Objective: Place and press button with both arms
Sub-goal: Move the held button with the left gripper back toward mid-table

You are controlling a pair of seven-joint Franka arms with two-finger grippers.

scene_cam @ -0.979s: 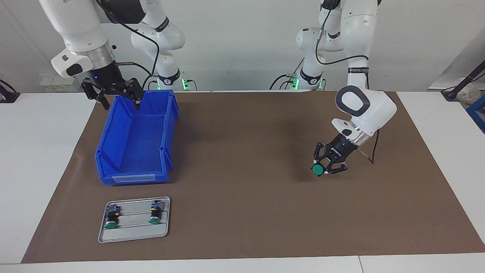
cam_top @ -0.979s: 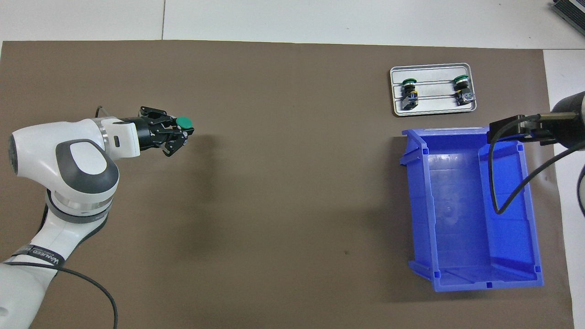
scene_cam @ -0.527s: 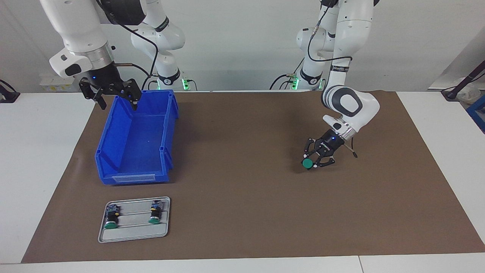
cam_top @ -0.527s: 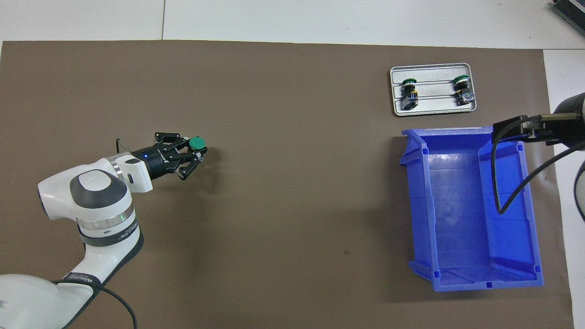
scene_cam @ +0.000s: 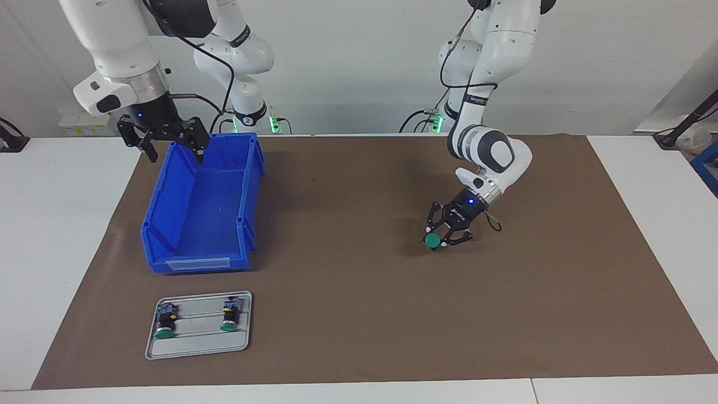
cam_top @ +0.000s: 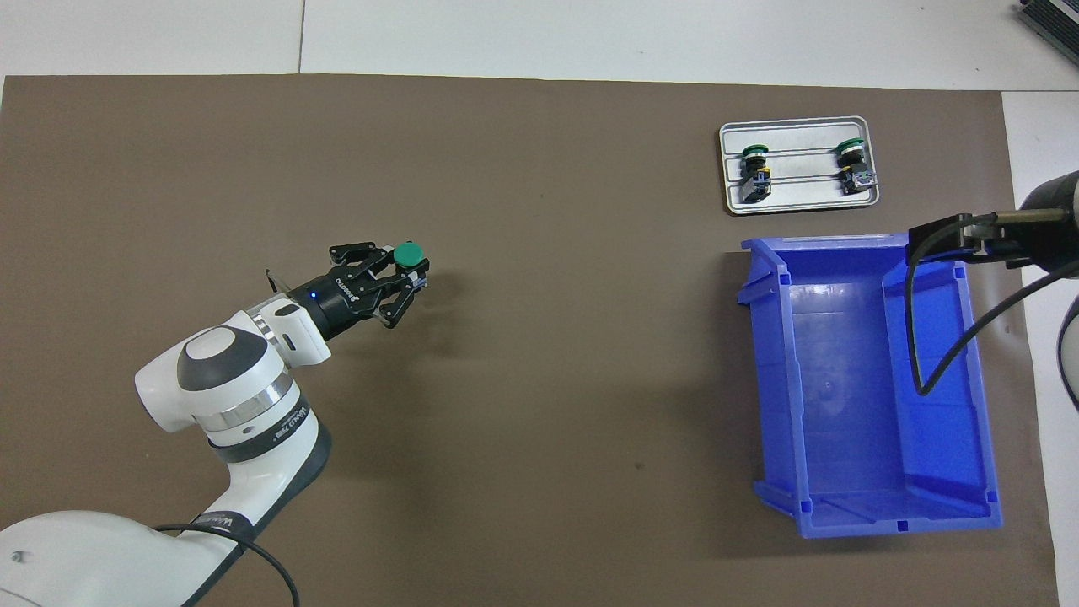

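Now the left tool (scene_cam: 440, 238), clamped on the button (scene_cam: 432, 240), is carrying it from right of centre in the facing frame toward mid-worktop, placing yet undone, while the right tool (scene_cam: 168, 143) is waiting, fingers apart, over the bin (scene_cam: 168, 191), upper left.

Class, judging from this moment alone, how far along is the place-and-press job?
Done: the left end effector has one green button gripped above the mat. In hand: carrying it. Left: setting it down and pressing it; the right end effector waits open over the blue bin.
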